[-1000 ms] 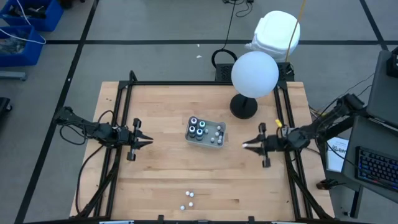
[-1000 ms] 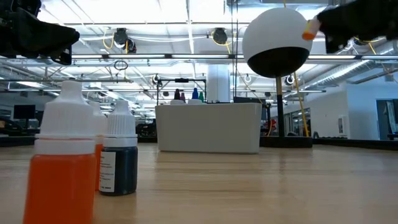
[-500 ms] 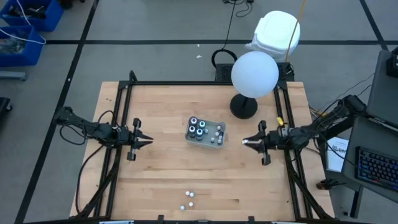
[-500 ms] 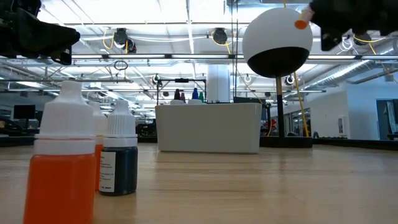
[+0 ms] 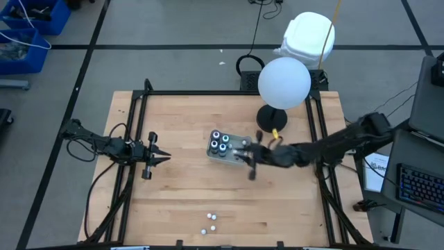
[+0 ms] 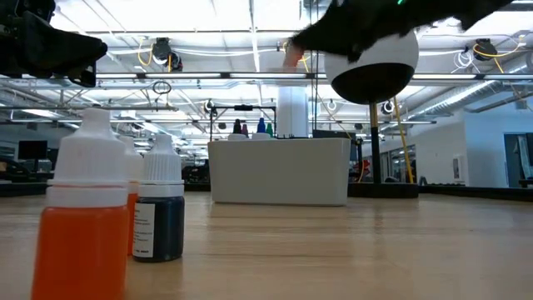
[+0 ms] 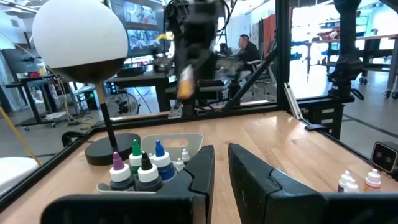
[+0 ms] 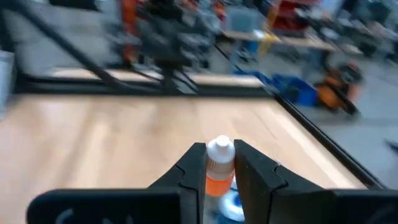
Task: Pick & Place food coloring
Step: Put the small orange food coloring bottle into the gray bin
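The table (image 5: 187, 201) is a pale butcher-block top of glued wood strips inside a black metal frame. Near its middle lies a shallow grey rectangular tray (image 5: 234, 139) with rounded corners. In the tray stand four small round dark bottles (image 5: 220, 142) of food coloring; the left wrist view shows their pointed tops as purple, green, black and blue. A few tiny white-capped bottles stand in the tray beside them, partly hidden under the right arm, so their number cannot be told. The right gripper (image 5: 243, 154) hangs over the tray's right end, its two dark fingers closed on one little orange bottle (image 8: 219, 163), a clear plastic one with a smooth white conical cap. The left gripper (image 5: 165, 158) waits well to the left of the tray above bare wood, its jaws standing a narrow slit apart with nothing between them. Four more tiny bottles (image 5: 210, 224) stand in a loose cluster near the front edge of the table; the low view shows three of them, two with orange liquid and one dark bottle (image 6: 160, 223) with a printed label, all with ribbed white caps. Behind the tray stands a smooth white ball (image 5: 284, 82) on a thin post with a round black base.
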Controlling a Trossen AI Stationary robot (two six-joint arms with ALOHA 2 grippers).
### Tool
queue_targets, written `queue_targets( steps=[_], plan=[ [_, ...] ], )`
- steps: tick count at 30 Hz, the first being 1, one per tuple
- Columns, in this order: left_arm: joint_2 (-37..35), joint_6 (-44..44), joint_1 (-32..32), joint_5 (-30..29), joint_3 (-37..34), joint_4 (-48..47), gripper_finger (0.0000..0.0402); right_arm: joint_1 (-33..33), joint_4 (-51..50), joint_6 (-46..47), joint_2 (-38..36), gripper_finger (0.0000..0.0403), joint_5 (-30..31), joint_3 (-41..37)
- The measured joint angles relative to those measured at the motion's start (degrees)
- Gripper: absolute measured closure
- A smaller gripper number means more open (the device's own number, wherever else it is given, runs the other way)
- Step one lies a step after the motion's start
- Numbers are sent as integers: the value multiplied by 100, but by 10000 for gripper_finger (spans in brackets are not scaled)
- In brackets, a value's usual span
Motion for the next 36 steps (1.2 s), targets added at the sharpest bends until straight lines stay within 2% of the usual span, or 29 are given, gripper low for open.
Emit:
queue_targets(
  steps=[7, 12, 25, 31, 36],
  plan=[
    [-2, -19, 1, 4, 0, -25, 346, -820, -47, 490, 555, 346, -16, -49],
    [0, 64, 1, 7, 0, -78, 346, -1098, 76, 831, 905, 349, -643, -78],
    [-1, 9, 0, 4, 0, -122, 346, -1132, 48, 1065, 1629, 356, -748, -83],
    [0, 9, -1, 4, 0, -125, 346, -1130, 87, 1095, 1747, 357, -774, -84],
    [-1, 11, 0, 4, 0, -127, 346, -1126, 106, 1173, 1785, 357, -1110, -83]
  ],
)
